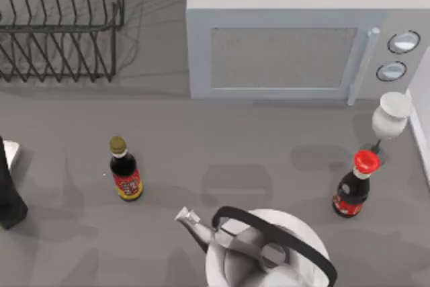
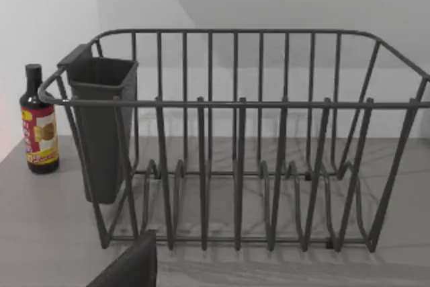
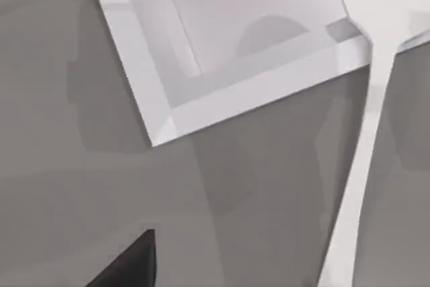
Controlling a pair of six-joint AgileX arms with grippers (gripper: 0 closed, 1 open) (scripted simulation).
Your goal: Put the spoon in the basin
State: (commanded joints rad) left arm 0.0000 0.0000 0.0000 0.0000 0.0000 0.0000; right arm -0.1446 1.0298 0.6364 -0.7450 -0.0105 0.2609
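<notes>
We see the spoon point(image 1: 392, 115), its bowl over the basin point(image 3: 235, 92) corner in the right wrist view. Our right hand: grip state unclear. Our left hand point(image 1: 10, 186) sits parked below the dish rack point(image 1: 60, 25), state unclear.

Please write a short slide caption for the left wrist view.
Wire dish rack with dark cutlery cup, sauce bottle beside it on the grey table.

White spoon point(image 3: 356, 166), white basin point(image 3: 222, 92) — grey table point(image 1: 269, 159), dark wire rack point(image 2: 255, 146), red-labelled dark bottle point(image 1: 125, 169).
</notes>
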